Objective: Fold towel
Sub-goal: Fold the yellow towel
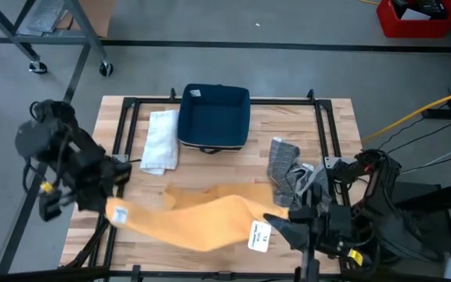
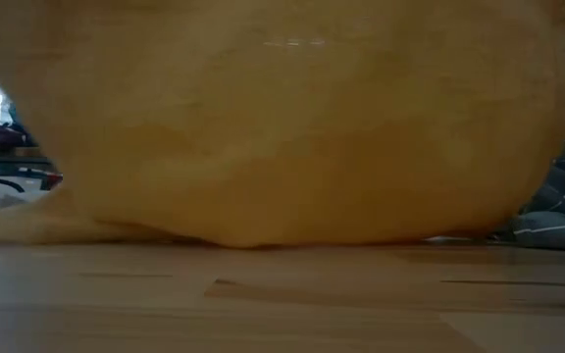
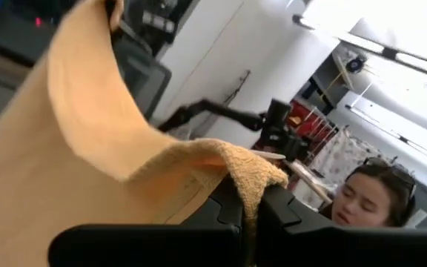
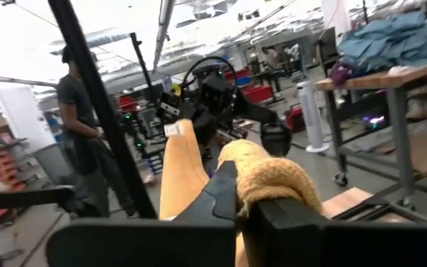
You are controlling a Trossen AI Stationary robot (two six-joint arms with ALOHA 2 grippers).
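Stretching across the lower middle of the high view, the yellow towel (image 1: 210,219) hangs between both arms, sagging toward the wooden table (image 1: 335,133) in the middle. At the lower left of that frame, the left gripper (image 1: 116,211) is clamped shut on one corner of the towel; the left wrist view shows the terry edge (image 3: 247,170) pinched between its dark fingers (image 3: 221,215), the cloth rising away toward the frame's upper left. Above it, left of centre in the high view, a white folded cloth (image 1: 160,141) lies flat just beside a dark blue bag (image 1: 214,117) at the top centre of the table. Right of centre, a grey patterned cloth (image 1: 286,172) sits crumpled on the wood. At the lower right, the right gripper (image 1: 276,225) is closed tight on the towel's other corner, next to a white tag (image 1: 260,236); the right wrist view shows the bunched yellow corner (image 4: 273,178) squeezed between its fingers (image 4: 221,189). In the low view, the towel (image 2: 282,127) fills nearly the whole frame, its lower edge meeting the tabletop. A person (image 4: 80,133) stands at the left of the right wrist view.
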